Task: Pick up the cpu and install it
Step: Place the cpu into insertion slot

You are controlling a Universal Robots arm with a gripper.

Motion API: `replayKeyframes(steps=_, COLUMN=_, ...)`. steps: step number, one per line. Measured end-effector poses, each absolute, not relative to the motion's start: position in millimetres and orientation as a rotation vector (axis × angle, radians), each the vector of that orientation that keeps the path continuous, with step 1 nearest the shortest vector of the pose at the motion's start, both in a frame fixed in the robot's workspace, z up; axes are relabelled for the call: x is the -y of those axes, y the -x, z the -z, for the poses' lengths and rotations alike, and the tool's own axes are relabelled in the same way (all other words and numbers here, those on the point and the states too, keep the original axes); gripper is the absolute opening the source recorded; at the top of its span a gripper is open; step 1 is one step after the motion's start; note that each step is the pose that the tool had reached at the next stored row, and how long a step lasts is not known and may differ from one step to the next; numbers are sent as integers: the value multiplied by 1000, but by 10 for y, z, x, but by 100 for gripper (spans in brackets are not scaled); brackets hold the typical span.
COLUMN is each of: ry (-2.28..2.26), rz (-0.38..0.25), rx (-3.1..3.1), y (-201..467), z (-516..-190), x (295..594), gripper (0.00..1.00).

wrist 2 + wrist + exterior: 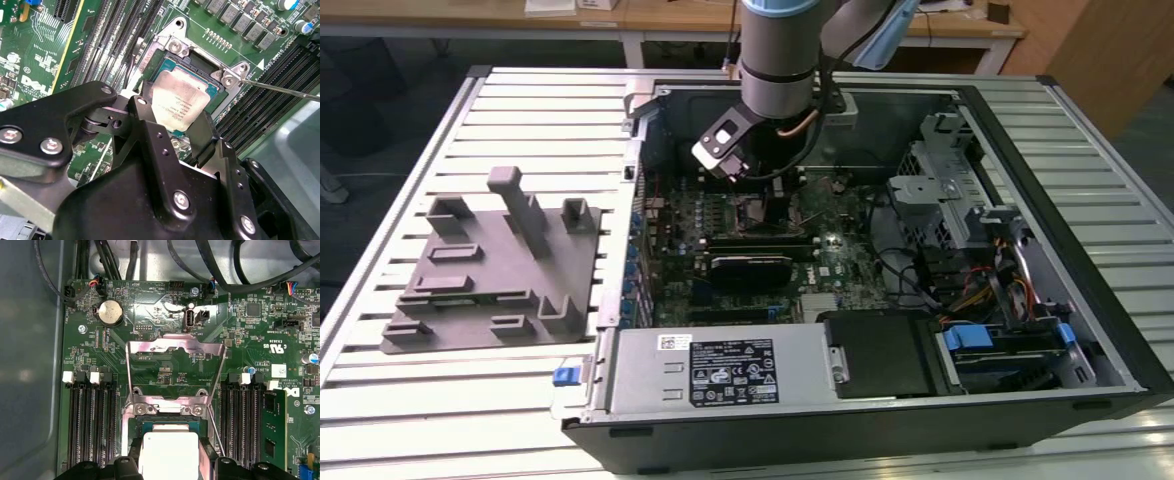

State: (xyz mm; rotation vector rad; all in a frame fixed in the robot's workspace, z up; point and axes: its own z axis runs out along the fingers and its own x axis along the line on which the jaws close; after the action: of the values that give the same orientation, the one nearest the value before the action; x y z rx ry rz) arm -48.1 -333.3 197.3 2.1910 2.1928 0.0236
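Gripper: the black 2-fingered gripper (177,120) is grasping the cpu, its fingers (205,137) pressing on 2 opposite edges.
Cpu: the small, flat, square cpu with a pale silver metal top (179,102) is hanging between the fingers, directly over the dark square socket (200,62) and covering most of it. Whether it is touching the socket is not clear.
Arm: the grey and blue robot arm (781,50) is reaching down from the upper centre of the exterior view into the open black computer case (1107,330).
Around the socket: the hinged silver load plate (175,346) is standing open, and the thin metal lever (285,90) is lying released beside the socket. Rows of black memory slots (92,425) are flanking it on both sides.
In the way: the load plate and the lever are standing closest to the fingers; neither is touching them.
Exterior view alone: the grey plastic fixture block with upright posts (494,270) is sitting on the slatted silver table (400,400) at the exterior view's left, outside the case. The silver power supply box (720,370) is filling the lower centre.
First wrist view alone: it is showing a round silver coin battery (110,313), a green memory stick (274,425) and black cables (215,265) on the green motherboard (165,315).
Second wrist view alone: it is showing the fingers' contact with the cpu edges.
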Motion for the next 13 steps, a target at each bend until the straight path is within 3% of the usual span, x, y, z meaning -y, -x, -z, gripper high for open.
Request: replayKeyframes(steps=13, ry=-2192, rz=-21, rx=-2194, y=471, z=-1964, x=3332, gripper=54)
